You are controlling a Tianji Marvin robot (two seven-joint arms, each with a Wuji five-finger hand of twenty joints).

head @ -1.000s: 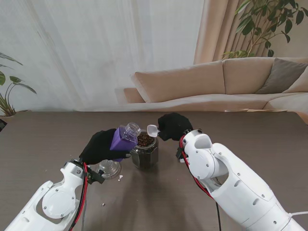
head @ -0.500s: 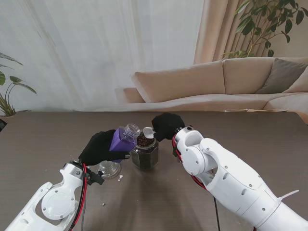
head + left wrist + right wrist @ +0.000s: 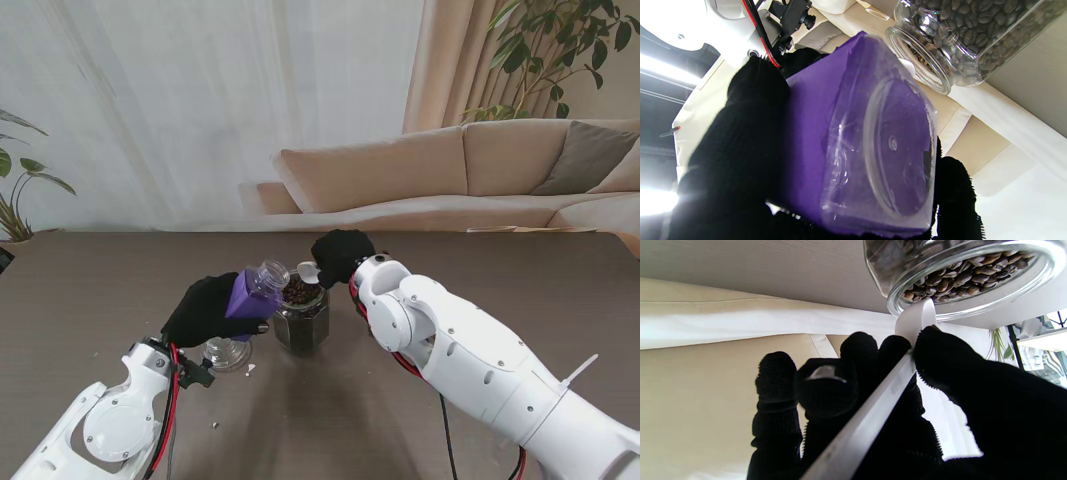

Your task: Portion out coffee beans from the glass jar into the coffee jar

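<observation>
Two gloved grips: left robot hand (image 3: 205,308) around tilted purple coffee jar (image 3: 250,291), right robot hand (image 3: 340,256) pinching white spoon (image 3: 309,269).

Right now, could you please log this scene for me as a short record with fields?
left hand: shut on the purple coffee jar, held tilted, mouth toward the glass jar
right hand: shut on the white spoon, bowl at the glass jar's rim
glass jar: upright on the table, open, filled with coffee beans
glass lid: on the table beside the glass jar, on my left
</observation>
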